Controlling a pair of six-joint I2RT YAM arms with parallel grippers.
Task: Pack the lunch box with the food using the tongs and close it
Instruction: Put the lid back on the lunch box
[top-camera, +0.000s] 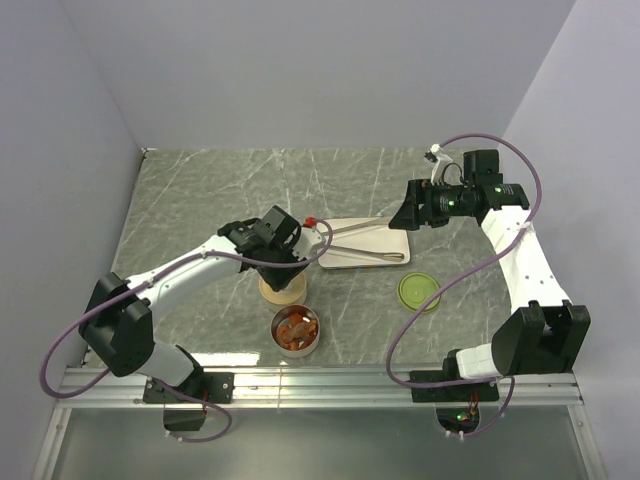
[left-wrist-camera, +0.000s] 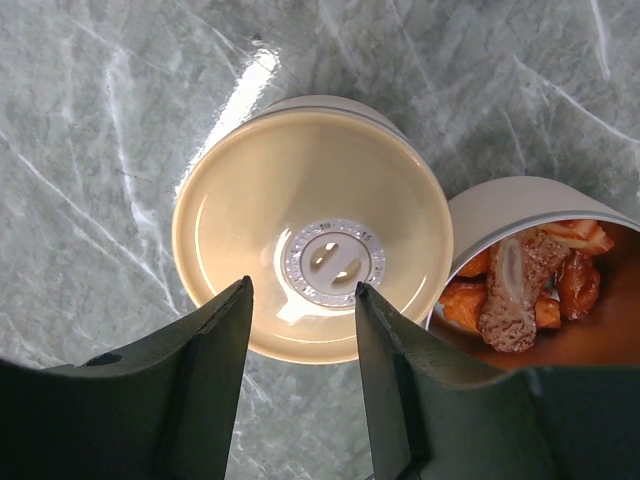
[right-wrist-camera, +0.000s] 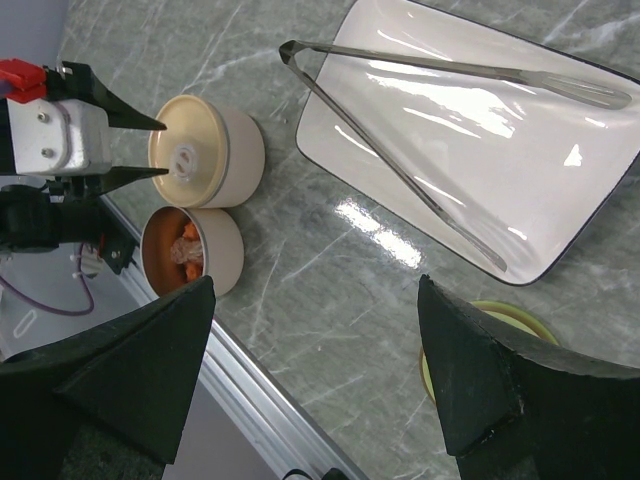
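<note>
The left gripper (left-wrist-camera: 302, 290) hangs with its fingers apart over the round tan lid (left-wrist-camera: 300, 170), the right gripper (right-wrist-camera: 315, 290) is wide open too, the long silver metal tongs (right-wrist-camera: 440, 66) lie on the white flat plate (right-wrist-camera: 560, 190), and the orange-red food bits (left-wrist-camera: 515, 290) sit in the small round cream tub (left-wrist-camera: 500, 205).

The table (top-camera: 200, 190) is viewed from high behind. The tan container (left-wrist-camera: 300, 210), shared by all 3 views, is framed closest, straight down, by the left wrist.
</note>
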